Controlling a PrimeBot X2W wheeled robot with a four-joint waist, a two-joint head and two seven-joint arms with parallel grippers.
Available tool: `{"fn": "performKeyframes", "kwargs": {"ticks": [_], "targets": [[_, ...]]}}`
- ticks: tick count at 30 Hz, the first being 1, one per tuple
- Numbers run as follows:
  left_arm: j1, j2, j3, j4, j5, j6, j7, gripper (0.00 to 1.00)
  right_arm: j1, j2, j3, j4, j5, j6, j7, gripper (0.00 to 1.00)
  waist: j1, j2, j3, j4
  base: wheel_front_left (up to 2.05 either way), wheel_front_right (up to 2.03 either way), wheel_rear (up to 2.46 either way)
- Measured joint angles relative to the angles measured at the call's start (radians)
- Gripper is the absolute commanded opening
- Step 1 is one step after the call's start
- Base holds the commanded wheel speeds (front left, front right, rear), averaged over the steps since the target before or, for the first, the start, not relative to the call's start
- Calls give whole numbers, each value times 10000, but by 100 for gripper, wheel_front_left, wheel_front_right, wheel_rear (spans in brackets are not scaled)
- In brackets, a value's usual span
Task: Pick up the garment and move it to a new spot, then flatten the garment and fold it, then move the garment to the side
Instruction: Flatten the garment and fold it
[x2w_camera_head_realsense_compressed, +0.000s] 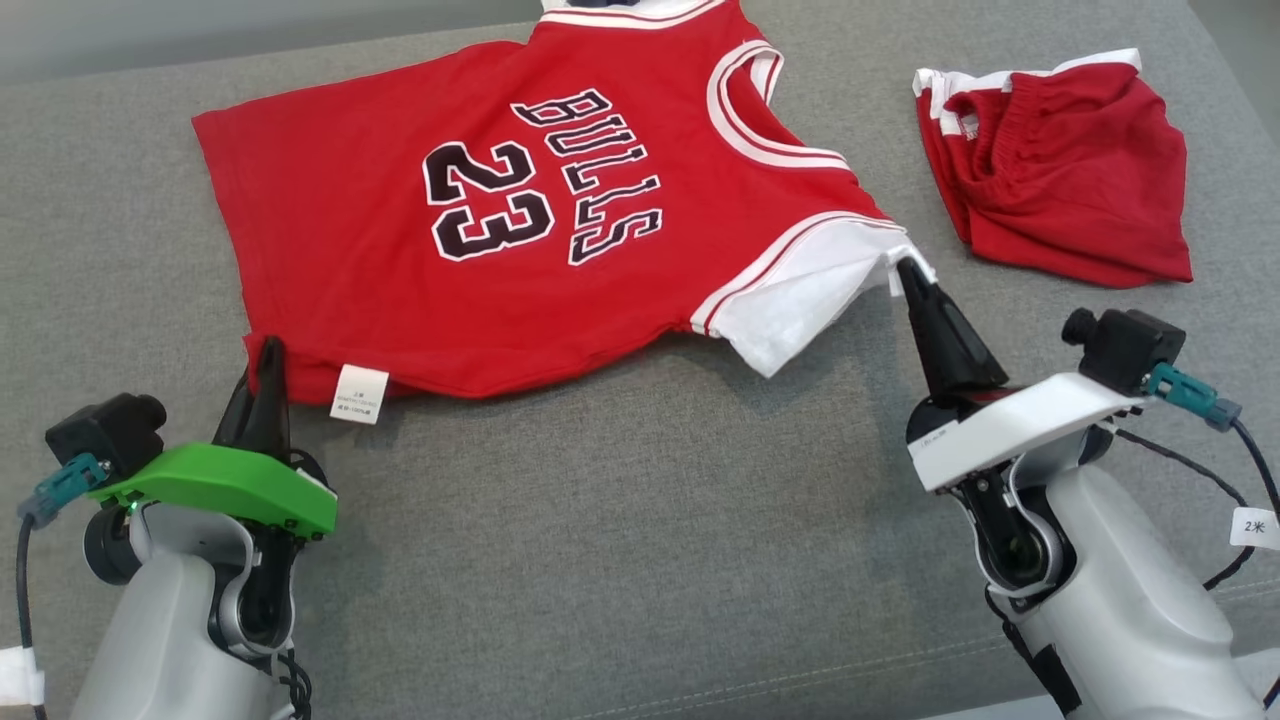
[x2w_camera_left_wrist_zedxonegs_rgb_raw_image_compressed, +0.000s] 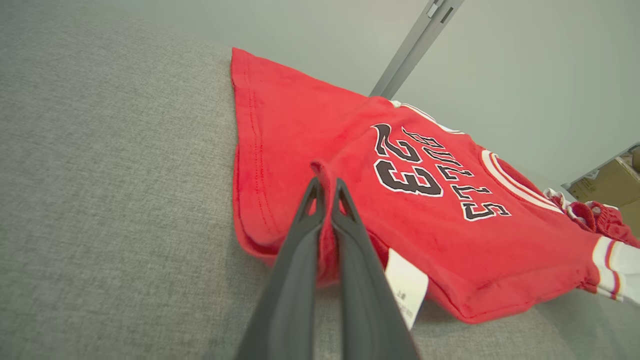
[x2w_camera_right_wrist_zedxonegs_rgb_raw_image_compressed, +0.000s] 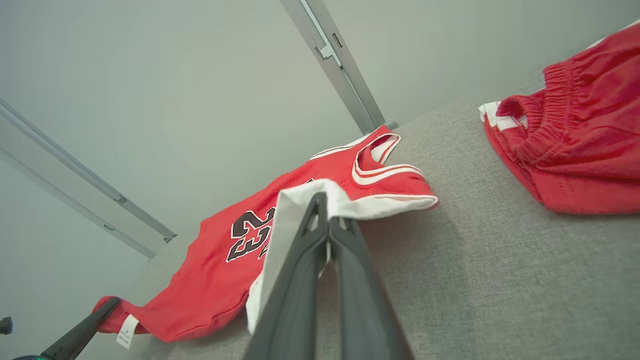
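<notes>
The garment (x2w_camera_head_realsense_compressed: 400, 260) is a red jersey with white sleeves, printed "BULLS 23", lying spread on the grey cushion with its collar toward the right. My left gripper (x2w_camera_head_realsense_compressed: 268, 350) is shut on the near left hem corner, a fold of red cloth pinched between its fingers (x2w_camera_left_wrist_zedxonegs_rgb_raw_image_compressed: 345, 240); a white care label (x2w_camera_left_wrist_zedxonegs_rgb_raw_image_compressed: 407, 290) hangs beside them. My right gripper (x2w_camera_head_realsense_compressed: 908, 268) is shut on the edge of the white sleeve (x2w_camera_right_wrist_zedxonegs_rgb_raw_image_compressed: 295, 210), lifting it slightly. The jersey (x2w_camera_right_wrist_zedxonegs_rgb_raw_image_compressed: 210, 270) also shows in the right wrist view, with the left fingers (x2w_camera_right_wrist_zedxonegs_rgb_raw_image_compressed: 80, 330) at its far corner.
Crumpled red shorts (x2w_camera_head_realsense_compressed: 1060, 180) with white trim lie at the right rear of the grey cushion (x2w_camera_head_realsense_compressed: 620, 520). A metal post (x2w_camera_right_wrist_zedxonegs_rgb_raw_image_compressed: 335, 65) rises behind the cushion. A cardboard box (x2w_camera_left_wrist_zedxonegs_rgb_raw_image_compressed: 610, 182) stands beyond the far end.
</notes>
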Motion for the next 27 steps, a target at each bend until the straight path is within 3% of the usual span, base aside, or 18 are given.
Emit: {"fn": "performKeyframes", "kwargs": {"ticks": [9, 27], "targets": [[957, -15, 316, 826, -136, -481, -805, 0, 1191, -286, 871, -117, -107, 88, -121, 0, 0, 0, -645, 44, 0, 0, 0], [2983, -326, 617, 1436, -410, -708, -1020, 0, 3991, -485, 1685, -297, 453, 88, -207, 0, 0, 0, -2290, -209, 0, 0, 0]]}}
